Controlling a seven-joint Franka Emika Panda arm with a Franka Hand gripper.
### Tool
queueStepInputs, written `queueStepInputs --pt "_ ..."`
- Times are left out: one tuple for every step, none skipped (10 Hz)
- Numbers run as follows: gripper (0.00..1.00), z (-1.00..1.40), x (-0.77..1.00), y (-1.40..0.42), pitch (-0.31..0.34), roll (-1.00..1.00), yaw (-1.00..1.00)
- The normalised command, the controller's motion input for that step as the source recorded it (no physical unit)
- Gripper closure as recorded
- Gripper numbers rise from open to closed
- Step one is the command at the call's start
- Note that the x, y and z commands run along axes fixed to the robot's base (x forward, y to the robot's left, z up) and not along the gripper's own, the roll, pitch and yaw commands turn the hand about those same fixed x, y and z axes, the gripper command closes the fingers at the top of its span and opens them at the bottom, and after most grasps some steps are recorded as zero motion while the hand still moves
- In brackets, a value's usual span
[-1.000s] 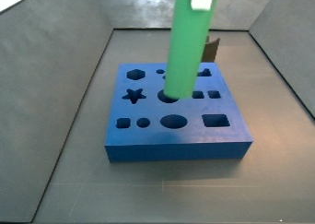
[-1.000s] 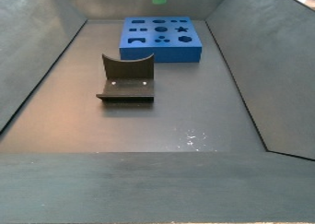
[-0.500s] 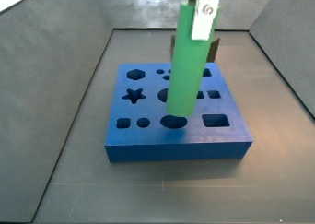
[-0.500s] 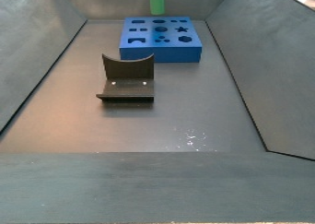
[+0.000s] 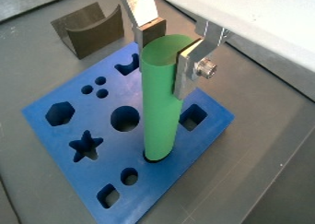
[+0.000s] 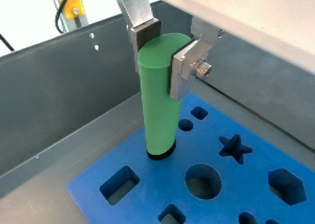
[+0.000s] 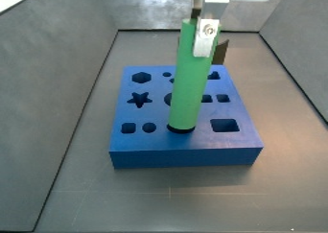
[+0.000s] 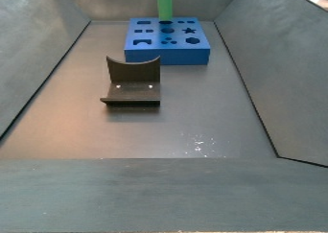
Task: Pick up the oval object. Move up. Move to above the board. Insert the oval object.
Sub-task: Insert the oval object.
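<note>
The oval object [image 7: 190, 79] is a long green peg standing upright, its lower end just above the oval hole in the front row of the blue board [image 7: 186, 158]. Both wrist views show the peg [image 5: 157, 99] [image 6: 157, 99] reaching down almost to the board [image 5: 110, 163] [image 6: 246, 177] near its edge. My gripper [image 5: 169, 45] [image 6: 165, 51] is shut on the peg's top end, one silver finger on each side. In a side view the gripper [image 7: 205, 26] sits at the peg's top. Another side view shows only the peg's lower part [image 8: 164, 2] above the board [image 8: 179, 57].
The dark brown fixture [image 8: 132, 83] stands on the floor in front of the board, also seen in a wrist view [image 5: 87, 29] and behind the peg [image 7: 222, 52]. Sloped grey walls [image 8: 38, 64] enclose the floor on all sides.
The gripper and peg have come straight down. The peg's lower end now is just above the oval hole.
</note>
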Motion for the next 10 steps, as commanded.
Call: queueStepInputs --pt "1.0 -0.25 0.05 0.0 0.0 0.01 0.06" --pt "1.0 -0.23 0.02 0.0 0.0 0.02 0.08" --pt "1.0 -0.23 0.0 0.0 0.0 0.02 0.08" --pt "1.0 -0.25 0.0 0.03 0.014 0.03 0.09" --pt "1.0 -0.28 -0.02 0.02 0.003 0.02 0.09" --pt "1.0 -0.45 -0.04 0.0 0.0 0.01 0.11" --pt "1.0 -0.61 -0.05 -0.06 -0.049 0.01 0.12" --pt "1.0 -0.69 -0.04 -0.13 -0.071 0.02 0.11" --pt "1.0 -0.72 -0.04 -0.15 -0.074 0.02 0.09" --pt "1.0 -0.7 -0.03 -0.15 -0.067 0.03 0.08"
